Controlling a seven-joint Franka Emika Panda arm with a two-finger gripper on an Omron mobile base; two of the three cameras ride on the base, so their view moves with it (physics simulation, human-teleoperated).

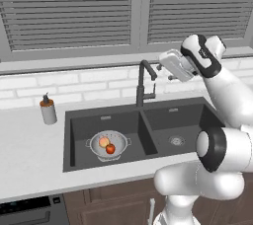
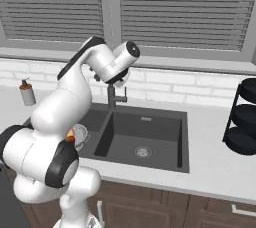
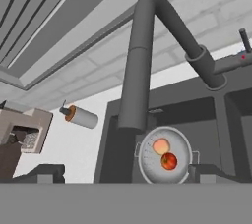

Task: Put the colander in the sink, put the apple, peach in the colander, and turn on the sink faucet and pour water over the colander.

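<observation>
The silver colander (image 1: 108,144) sits in the left basin of the dark sink (image 1: 69,120), with the peach (image 1: 104,141) and the red apple (image 1: 110,148) inside it. The dark gooseneck faucet (image 1: 143,83) stands behind the divider, and no water stream shows. My gripper (image 1: 164,67) hovers just right of the spout's top, open and holding nothing. In the hand view the faucet (image 3: 142,70) looms close, its lever (image 3: 243,41) at the right. Below it are the colander (image 3: 147,161), peach (image 3: 161,145) and apple (image 3: 169,161). In the right base view my arm covers most of the colander (image 2: 80,133).
A grey soap dispenser (image 1: 48,110) stands on the counter left of the sink. A black tiered rack (image 2: 245,117) stands at the counter's far right. The right basin (image 2: 145,139) holds only its drain. Window blinds and a sill run behind the faucet.
</observation>
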